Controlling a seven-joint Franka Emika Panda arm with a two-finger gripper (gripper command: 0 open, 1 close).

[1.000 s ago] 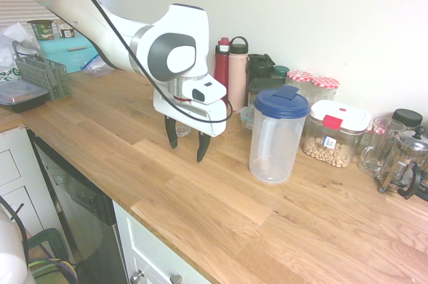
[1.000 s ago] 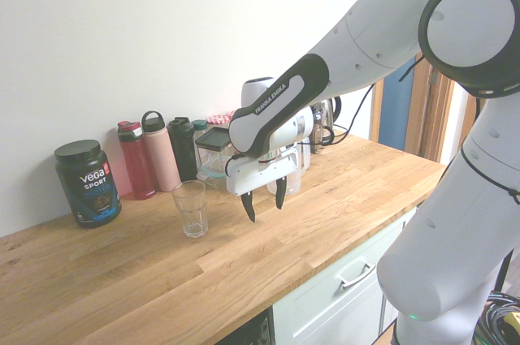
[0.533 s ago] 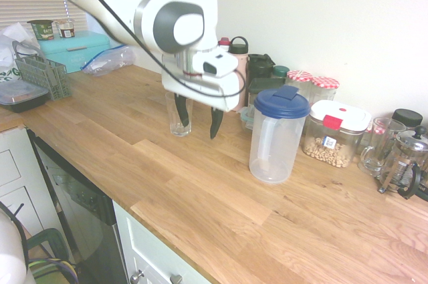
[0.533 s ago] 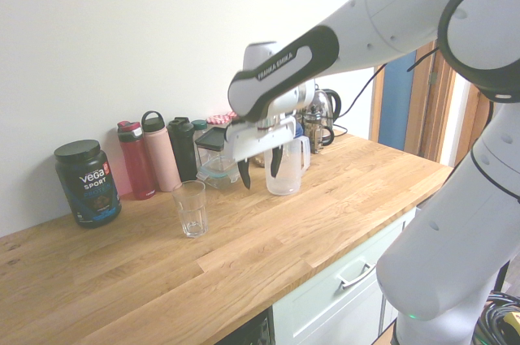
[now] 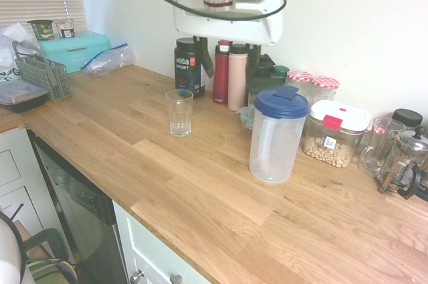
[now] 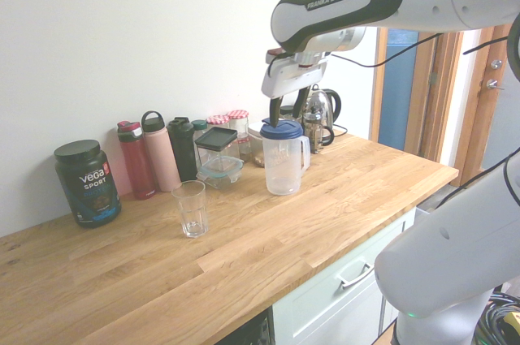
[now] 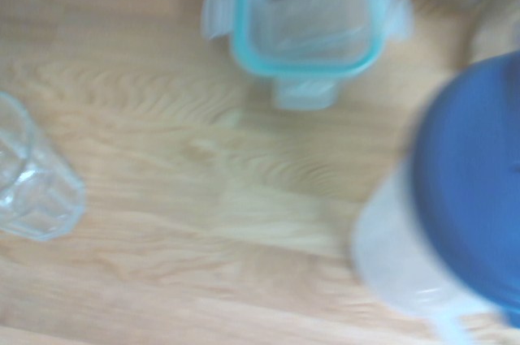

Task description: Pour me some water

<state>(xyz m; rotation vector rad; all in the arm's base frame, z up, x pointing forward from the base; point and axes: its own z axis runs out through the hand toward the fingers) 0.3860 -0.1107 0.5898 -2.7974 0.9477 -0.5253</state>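
Note:
A clear plastic pitcher [image 5: 276, 138] with a blue lid stands on the wooden counter; it also shows in the second exterior view [image 6: 283, 160] and, blurred, in the wrist view [image 7: 475, 215]. An empty drinking glass [image 5: 179, 112] stands upright to its side, apart from it [image 6: 190, 209] [image 7: 28, 178]. My gripper [image 5: 229, 63] hangs high above the counter, open and holding nothing. In the second exterior view the gripper [image 6: 288, 109] is just above the pitcher's lid, without touching it.
Along the back wall stand a black Vega tub [image 5: 188, 67], red and pink bottles [image 5: 229, 73], a teal-rimmed food box [image 7: 305, 32], jars [image 5: 336, 133], a French press [image 5: 403, 162] and a kettle [image 6: 321, 114]. A dish rack [image 5: 43, 73] sits at the far end.
The arm has risen from low beside the glass and swung over toward the pitcher. The gripper has stayed open; glass and pitcher have not moved.

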